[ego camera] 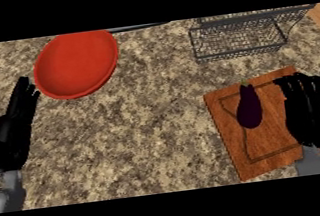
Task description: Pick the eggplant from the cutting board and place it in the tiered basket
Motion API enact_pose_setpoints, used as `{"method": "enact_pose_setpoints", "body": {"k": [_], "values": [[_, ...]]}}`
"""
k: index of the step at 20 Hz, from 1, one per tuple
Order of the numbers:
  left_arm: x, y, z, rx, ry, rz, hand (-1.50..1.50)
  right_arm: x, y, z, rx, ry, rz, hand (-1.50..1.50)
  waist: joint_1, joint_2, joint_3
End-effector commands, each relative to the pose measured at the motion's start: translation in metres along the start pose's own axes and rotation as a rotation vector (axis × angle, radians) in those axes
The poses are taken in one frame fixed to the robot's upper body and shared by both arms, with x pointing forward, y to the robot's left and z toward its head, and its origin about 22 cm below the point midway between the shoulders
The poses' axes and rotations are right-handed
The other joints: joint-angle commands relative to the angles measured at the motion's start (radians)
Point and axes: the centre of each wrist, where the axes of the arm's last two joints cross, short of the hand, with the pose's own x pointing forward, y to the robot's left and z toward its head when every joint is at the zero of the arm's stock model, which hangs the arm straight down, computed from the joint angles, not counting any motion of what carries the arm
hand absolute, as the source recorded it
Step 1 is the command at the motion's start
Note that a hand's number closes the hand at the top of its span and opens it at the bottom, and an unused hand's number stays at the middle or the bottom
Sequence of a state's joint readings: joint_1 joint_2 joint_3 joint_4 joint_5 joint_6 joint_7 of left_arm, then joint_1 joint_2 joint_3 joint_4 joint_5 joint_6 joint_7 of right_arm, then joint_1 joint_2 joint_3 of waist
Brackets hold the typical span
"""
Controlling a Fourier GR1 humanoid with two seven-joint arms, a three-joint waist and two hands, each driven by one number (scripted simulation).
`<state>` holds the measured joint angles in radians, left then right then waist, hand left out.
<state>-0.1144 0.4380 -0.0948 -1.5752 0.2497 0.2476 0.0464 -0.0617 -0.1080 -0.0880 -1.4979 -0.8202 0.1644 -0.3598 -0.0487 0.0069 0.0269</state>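
A dark purple eggplant (pixel 249 106) lies lengthwise on the wooden cutting board (pixel 266 152) at the right, stem pointing away from me. My right hand (pixel 308 110) hovers over the board just right of the eggplant, fingers straight and pointing away, not touching it. The wire tiered basket (pixel 238 35) stands at the far right of the counter, beyond the board. My left hand (pixel 14 129) rests open at the left edge, fingers up.
A large red plate (pixel 76 64) sits at the far left-centre of the granite counter. A dark strip (pixel 137 27) lies along the counter's back edge. Bare counter stretches between the plate and the cutting board.
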Motion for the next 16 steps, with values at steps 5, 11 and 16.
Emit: {"method": "enact_pose_setpoints", "body": {"k": [5, 11, 16], "values": [[-0.005, -0.042, 0.003, -0.043, -0.041, 0.027, 0.0, 0.004, -0.045, 0.012, 0.186, -0.199, -0.495, -1.5, 0.02, 0.009, -0.013], [0.001, -0.066, -0.004, -0.036, -0.054, 0.008, 0.0, 0.092, -0.137, 0.04, 0.311, -0.145, -0.177, -1.5, 0.031, 0.009, -0.019], [-0.011, -0.076, 0.011, -0.064, -0.027, 0.025, 0.0, 0.187, -0.139, 0.025, 0.413, -0.04, 0.249, -1.5, 0.021, -0.001, -0.022]]}}
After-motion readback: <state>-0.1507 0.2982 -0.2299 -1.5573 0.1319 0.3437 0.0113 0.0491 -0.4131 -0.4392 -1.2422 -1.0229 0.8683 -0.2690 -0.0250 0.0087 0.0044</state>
